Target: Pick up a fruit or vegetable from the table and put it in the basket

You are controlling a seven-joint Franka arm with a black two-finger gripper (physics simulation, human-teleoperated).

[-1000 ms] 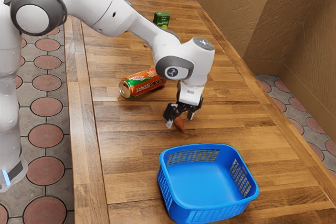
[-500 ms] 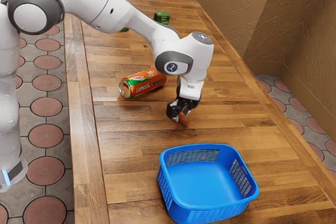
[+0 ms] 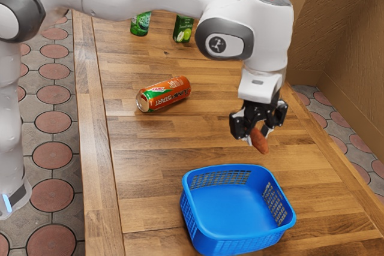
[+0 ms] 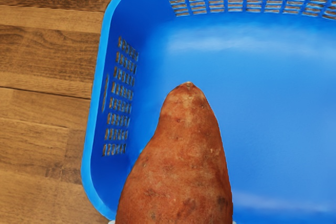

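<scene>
Exterior view: sweet potato in hand

Floor: we see round, reddish paving set in grey
Wall: rough, tan
Table: wooden strips
Place: patio-like, though we can't be sure

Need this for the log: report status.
Gripper shut on sweet potato. Potato aloft, not yet in blue basket. Orange can lies aside, not in the way.

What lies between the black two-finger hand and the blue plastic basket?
In the exterior view, a reddish-brown tapered sweet potato, held by the hand, hangs between it and the basket.
</scene>
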